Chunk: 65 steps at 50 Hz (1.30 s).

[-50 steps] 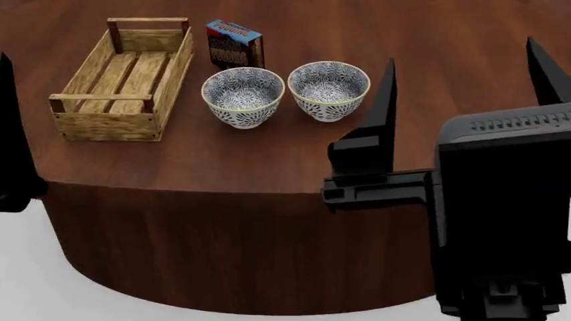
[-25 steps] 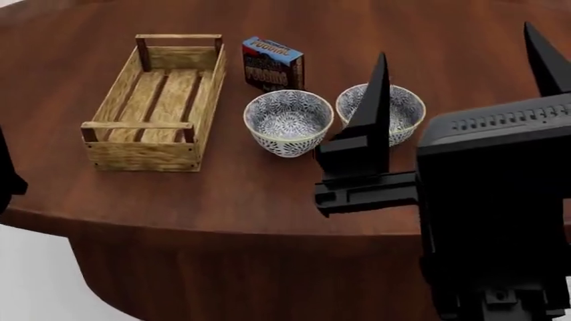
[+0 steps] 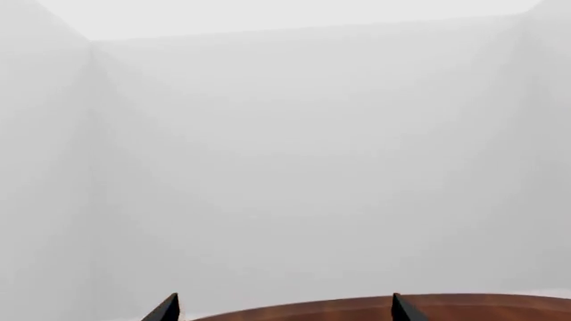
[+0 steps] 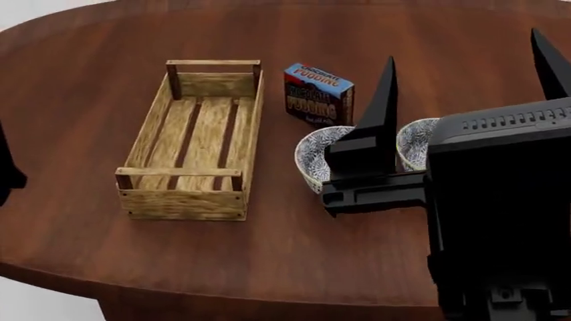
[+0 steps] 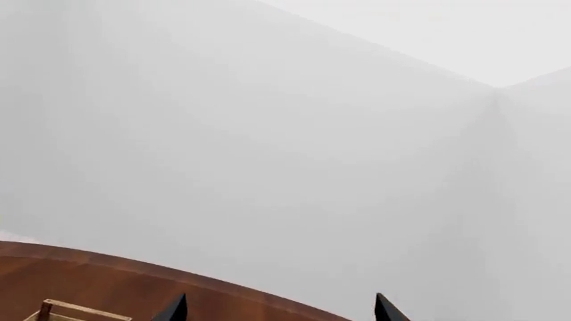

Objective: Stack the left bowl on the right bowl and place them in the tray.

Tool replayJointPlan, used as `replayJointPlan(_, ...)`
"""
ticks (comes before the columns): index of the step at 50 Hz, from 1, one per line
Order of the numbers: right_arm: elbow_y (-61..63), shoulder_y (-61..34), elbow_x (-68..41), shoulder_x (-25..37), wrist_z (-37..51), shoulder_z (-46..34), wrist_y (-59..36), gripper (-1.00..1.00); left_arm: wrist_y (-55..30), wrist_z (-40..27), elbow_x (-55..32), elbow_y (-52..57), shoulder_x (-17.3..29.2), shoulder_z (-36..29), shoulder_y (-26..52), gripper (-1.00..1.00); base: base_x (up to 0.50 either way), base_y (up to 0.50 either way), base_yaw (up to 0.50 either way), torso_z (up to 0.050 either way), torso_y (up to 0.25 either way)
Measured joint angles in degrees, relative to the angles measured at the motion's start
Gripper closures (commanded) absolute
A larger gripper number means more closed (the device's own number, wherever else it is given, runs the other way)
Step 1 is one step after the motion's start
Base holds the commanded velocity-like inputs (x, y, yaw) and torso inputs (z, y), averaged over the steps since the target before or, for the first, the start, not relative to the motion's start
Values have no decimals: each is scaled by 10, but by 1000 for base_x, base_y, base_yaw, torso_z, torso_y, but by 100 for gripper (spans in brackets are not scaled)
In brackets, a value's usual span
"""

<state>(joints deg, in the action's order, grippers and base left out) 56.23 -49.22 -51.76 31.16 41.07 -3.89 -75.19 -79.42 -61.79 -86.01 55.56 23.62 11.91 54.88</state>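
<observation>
Your right gripper (image 4: 464, 87) hangs wide open and empty before the two patterned bowls (image 4: 314, 157), the wooden tray (image 4: 192, 144) left of them; your left gripper (image 3: 281, 309) also stands open.

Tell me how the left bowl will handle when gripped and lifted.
The left bowl looks like glazed ceramic: probably rigid, likely slick at the rim and breakable if dropped. Its round, narrowing body may tilt in a one-sided grip. It is partly hidden behind the right gripper.
</observation>
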Motion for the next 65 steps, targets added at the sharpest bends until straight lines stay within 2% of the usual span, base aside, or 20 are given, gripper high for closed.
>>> replayJointPlan(14, -8, 2, -4, 5, 11, -6, 10, -100, 10, 1, 9, -2, 4, -12, 1, -100, 425, 257, 0, 0, 1)
replayJointPlan(65, -31, -8, -26, 16, 32, -26, 28, -100, 46, -28, -18, -8, 36, -35, 11, -100, 427, 10, 0, 0, 1)
